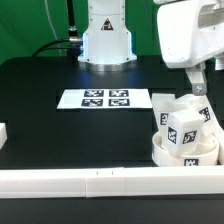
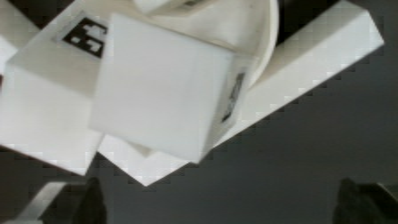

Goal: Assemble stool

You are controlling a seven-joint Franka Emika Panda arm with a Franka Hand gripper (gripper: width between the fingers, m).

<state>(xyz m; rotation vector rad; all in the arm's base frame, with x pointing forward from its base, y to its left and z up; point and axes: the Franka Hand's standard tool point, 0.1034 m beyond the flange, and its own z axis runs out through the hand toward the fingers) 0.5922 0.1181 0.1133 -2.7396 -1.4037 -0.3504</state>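
Exterior view: the pincer [image 1: 199, 84] hangs above the legs [image 1: 186, 125] on the seat [image 1: 180, 155]; I cannot tell its state.

We are finding marker board [image 1: 105, 99] lying flat on table [image 1: 40, 120], mid-scene, ahead of arm base [image 1: 106, 40]. Seat [image 1: 186, 154] is sitting at exterior view's right, near front, just behind border rail [image 1: 110, 181] running along front edge. Legs [image 1: 184, 126] are standing on seat, leaning together, tagged leg [image 1: 188, 131] frontmost. Gripper [image 1: 199, 88] is hanging above legs at exterior view's right. Block [image 1: 3, 133] is lying at exterior view's left edge. Wrist view: legs [image 2: 169, 95] are crowding directly under camera, overlapping; contact with fingertips cannot be told.
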